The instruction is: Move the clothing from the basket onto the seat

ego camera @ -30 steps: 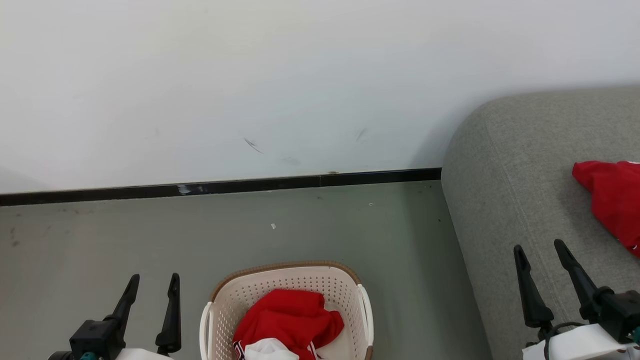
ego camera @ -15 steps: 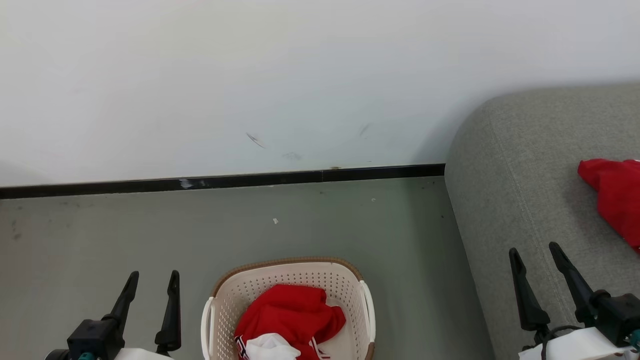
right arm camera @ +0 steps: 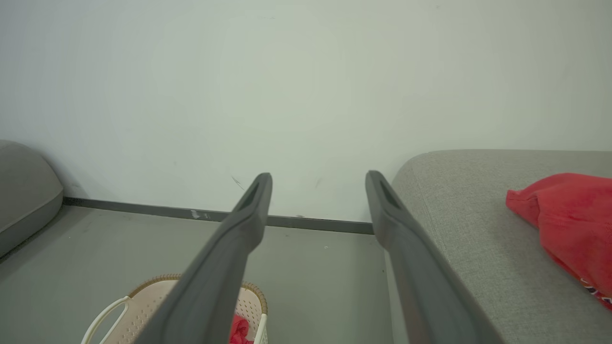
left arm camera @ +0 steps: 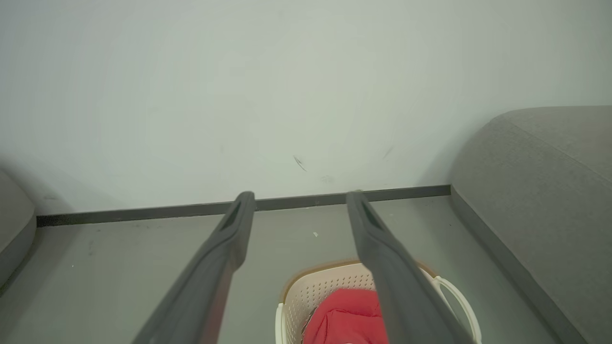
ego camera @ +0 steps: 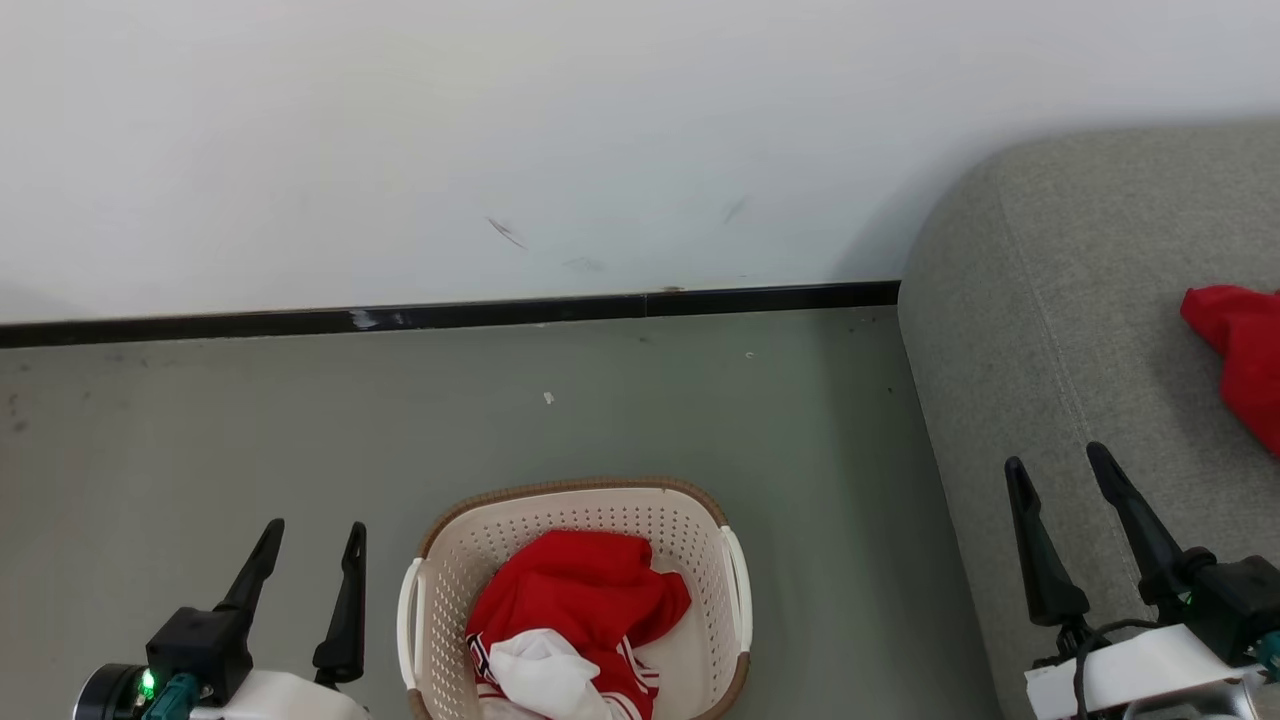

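Note:
The cream perforated basket [ego camera: 440,590] with a brown rim stands on the floor at the bottom centre. A crumpled red garment [ego camera: 575,605] with white lining and striped trim lies inside it. A second red garment [ego camera: 1240,350] rests on the grey seat [ego camera: 1050,330] at the right edge. My left gripper [ego camera: 312,535] is open and empty, hovering left of the basket. My right gripper [ego camera: 1060,468] is open and empty over the seat's near corner. The left wrist view has the basket [left arm camera: 299,303] and red garment [left arm camera: 346,317] below the fingers. The right wrist view has the seat [right arm camera: 459,224], its red garment [right arm camera: 569,224] and the basket [right arm camera: 143,306].
A white wall [ego camera: 600,140] with a black skirting strip [ego camera: 450,315] runs behind the grey floor [ego camera: 250,430]. Another grey upholstered piece [right arm camera: 24,186] stands at the far left in the right wrist view.
The head camera has tilted down, so the whole picture has slid upward and more of the basket shows. Both grippers stay open and the right one has shifted slightly left relative to the seat.

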Available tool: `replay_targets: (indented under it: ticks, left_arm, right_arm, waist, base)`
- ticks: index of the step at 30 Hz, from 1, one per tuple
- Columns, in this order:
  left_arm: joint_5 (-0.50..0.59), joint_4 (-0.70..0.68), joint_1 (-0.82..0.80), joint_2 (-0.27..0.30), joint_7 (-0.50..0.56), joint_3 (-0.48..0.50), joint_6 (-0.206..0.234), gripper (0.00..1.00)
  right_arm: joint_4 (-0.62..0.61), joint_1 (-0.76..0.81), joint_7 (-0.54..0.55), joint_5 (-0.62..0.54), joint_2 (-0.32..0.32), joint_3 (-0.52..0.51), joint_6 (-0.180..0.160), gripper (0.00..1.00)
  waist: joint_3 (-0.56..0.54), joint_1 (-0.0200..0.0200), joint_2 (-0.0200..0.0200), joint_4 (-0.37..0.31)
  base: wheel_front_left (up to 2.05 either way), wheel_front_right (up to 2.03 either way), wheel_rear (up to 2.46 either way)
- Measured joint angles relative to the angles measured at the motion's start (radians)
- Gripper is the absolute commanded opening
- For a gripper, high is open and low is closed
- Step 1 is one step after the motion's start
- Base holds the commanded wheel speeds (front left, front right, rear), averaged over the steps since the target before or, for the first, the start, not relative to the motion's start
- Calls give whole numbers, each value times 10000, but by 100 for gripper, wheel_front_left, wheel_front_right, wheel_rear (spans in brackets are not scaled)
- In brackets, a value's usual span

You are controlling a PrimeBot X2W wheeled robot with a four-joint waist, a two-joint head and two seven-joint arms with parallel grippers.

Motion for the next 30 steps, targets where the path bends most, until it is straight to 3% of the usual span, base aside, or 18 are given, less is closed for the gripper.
replay_targets:
  ticks: [10,30]
  left_arm:
    - [405,326,-901,77,518,-667,-307,100]
    - [1289,2539,-3005,-12,1421,-2140,-1129,100]
  right_arm:
    - [-330,-309,0,-36,-2,-15,0,100]
    - [-1195,-1123,0,-46,-4,-397,0,100]
  waist:
    - [765,0,0,-96]
    - [2878,0,0,-668]
  base:
    - [0,0,0]
    - [0,0,0]
